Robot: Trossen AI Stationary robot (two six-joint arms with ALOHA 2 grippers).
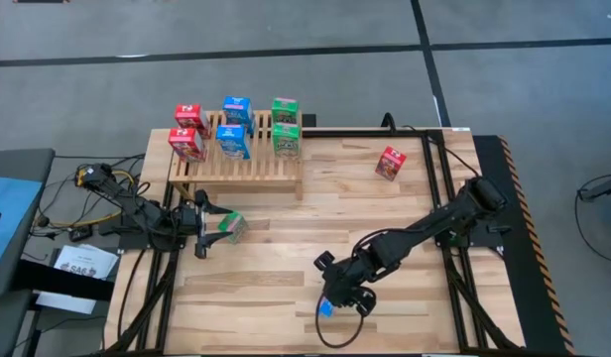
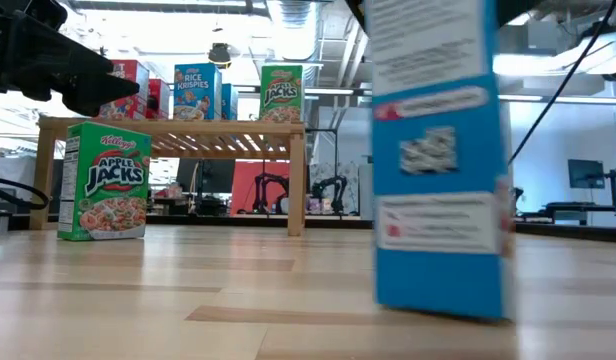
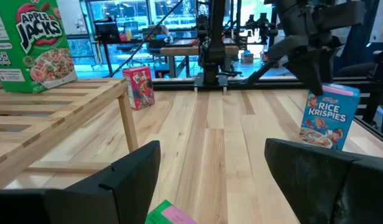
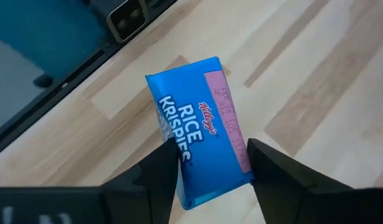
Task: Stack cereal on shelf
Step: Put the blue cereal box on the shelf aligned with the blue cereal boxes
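Blue Rice Krispies box [image 4: 201, 127] stands upright on tabletop [image 1: 286, 258], long axis vertical, printed front facing toward left arm, pink-labelled top up; well in front of shelf, toward near table edge. Right gripper [image 4: 210, 168] clamped on its sides from above. Green Apple Jacks box [image 2: 105, 181] upright just before shelf; left gripper [image 1: 214, 224] spread around it, grasp unclear. Red box [image 1: 390, 163] alone beside shelf

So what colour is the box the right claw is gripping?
Blue, a Rice Krispies box between the right gripper's fingers; the right wrist view shows it best.
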